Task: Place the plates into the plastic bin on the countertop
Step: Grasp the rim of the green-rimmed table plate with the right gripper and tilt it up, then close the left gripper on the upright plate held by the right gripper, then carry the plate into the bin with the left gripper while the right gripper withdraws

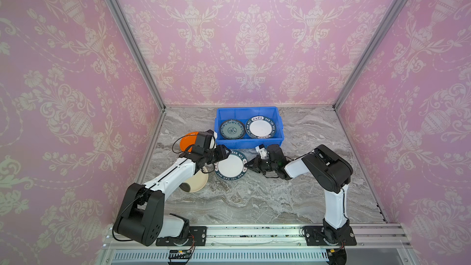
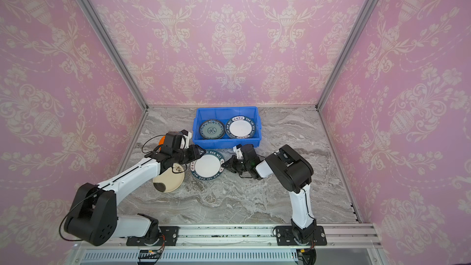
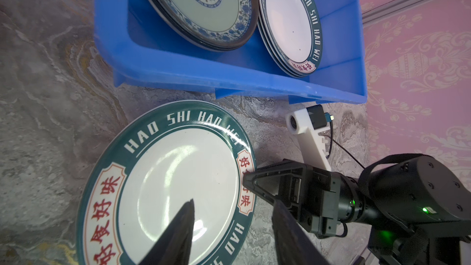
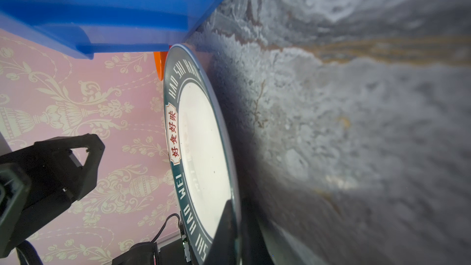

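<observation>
Left fingers [image 3: 184, 225] sit closest to the lens. They are spread apart and empty, hovering over the teal-lettered plate [image 3: 165, 187], with one tip above its white centre and one past its rim. The right wrist view shows a clear gap between them and the plate's face.

Right fingers [image 3: 251, 183] are closed to a point on the plate's edge, on the side toward the right arm. In the right wrist view one finger lies on top of the rim with a dark shape beneath it, which reads as a pinch on the rim.

The plate lies on the tabletop [image 1: 254, 200], just in front of the blue bin [image 1: 249, 144].

Key relation: the bin lies straight beyond the plate, away from the arm bases, with its long axis running crosswise. The lettered stack [image 1: 260, 127] fills its right half and the blue-patterned plate [image 1: 232, 129] its left.

Judgement: the right arm has the hold, so the next move is to close the left fingers on the plate's rim as well.
</observation>
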Robot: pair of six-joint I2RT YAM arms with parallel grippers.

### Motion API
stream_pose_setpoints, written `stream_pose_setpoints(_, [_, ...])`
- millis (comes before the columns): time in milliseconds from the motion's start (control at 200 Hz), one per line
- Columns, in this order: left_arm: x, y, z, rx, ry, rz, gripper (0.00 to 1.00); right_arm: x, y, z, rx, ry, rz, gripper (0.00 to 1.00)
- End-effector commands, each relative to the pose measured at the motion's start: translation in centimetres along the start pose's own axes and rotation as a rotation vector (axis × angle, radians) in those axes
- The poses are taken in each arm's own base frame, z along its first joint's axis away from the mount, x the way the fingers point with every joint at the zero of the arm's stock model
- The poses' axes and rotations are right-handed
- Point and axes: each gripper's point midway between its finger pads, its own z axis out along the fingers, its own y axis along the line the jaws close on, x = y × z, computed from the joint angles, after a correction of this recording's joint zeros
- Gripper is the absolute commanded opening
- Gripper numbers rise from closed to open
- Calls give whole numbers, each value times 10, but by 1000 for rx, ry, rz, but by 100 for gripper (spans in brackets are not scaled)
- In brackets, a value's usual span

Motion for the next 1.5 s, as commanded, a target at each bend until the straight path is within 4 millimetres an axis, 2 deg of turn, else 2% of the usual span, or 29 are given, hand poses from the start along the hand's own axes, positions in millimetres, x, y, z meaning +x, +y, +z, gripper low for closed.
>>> stream_pose_setpoints(0, [-9, -3, -4, -4, -10, 24, 53, 9, 8, -13, 10, 11, -17, 0])
stream_pose_setpoints(185, [-13, -11, -8, 14, -15, 43, 53, 25, 13, -42, 57, 45, -39, 0])
stream_pose_setpoints(345, [-17, -20, -10, 45, -9, 64, 54, 26, 27, -73, 103, 33, -77, 0])
stream_pose_setpoints(520, [-20, -33, -12, 92, 3, 88, 54, 9, 52, -103, 111, -31, -117, 0])
stream_pose_setpoints(906, [-18, -49, -2, 206, 41, 64, 52, -30, 87, -145, 15, -172, -117, 0])
stream_pose_setpoints(1001, [-18, -53, 0, 234, 41, 49, 50, -34, 95, -152, 4, -192, -129, 0])
stream_pose_setpoints(1091, [-20, -55, 2, 250, 36, 39, 43, -38, 99, -156, -4, -203, -135, 0])
stream_pose_setpoints(1201, [-21, -58, 3, 268, 36, 30, 39, -41, 103, -156, -13, -209, -140, 0])
stream_pose_setpoints(1346, [-22, -59, 3, 271, 38, 24, 29, -43, 104, -157, -19, -221, -138, 0])
stream_pose_setpoints(1496, [-22, -60, 5, 278, 42, 22, 24, -46, 106, -159, -31, -232, -138, 0])
